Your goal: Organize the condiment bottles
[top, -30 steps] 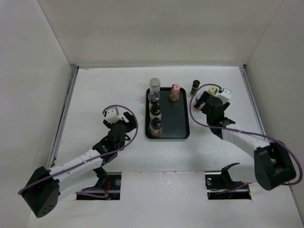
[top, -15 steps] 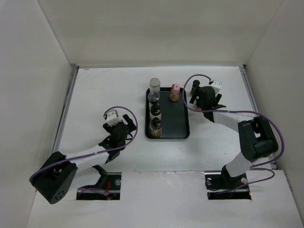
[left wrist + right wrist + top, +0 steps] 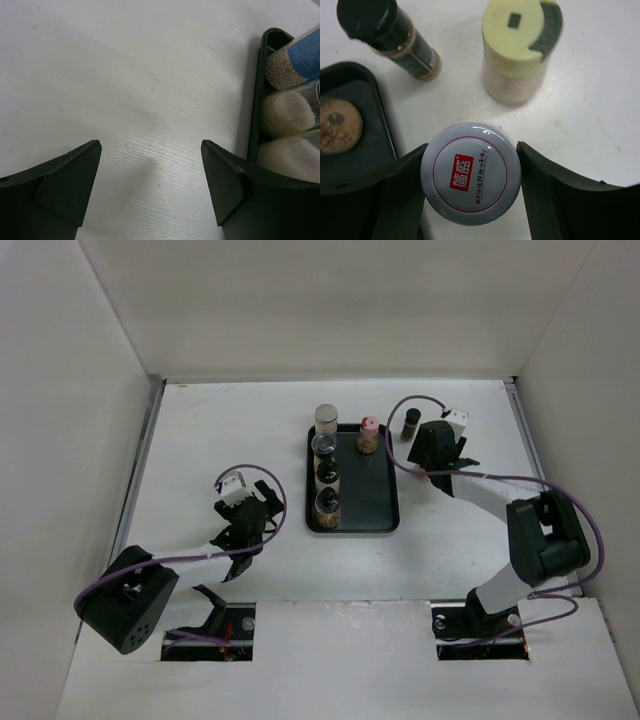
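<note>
Three bottles (image 3: 512, 55) are seen off the tray (image 3: 375, 495), just to its right. One, a grey-capped jar (image 3: 470, 181), is pinched at the cap by the right gripper (image 3: 470, 165). A lift and a leftward carry onto the tray's bare floor are judged to be called for next. The left gripper (image 3: 151, 150) is held spread and empty.

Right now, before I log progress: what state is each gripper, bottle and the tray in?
Left gripper: open, empty, above bare table.
Right gripper: shut on the grey-capped bottle.
Grey-capped bottle: upright, gripped, outside the tray.
Pale yellow-capped jar: upright on table, capped.
Dark-capped bottle: upright on table, capped.
Pink-capped bottle: upright in tray.
Tray: partly filled, right side bare.
</note>
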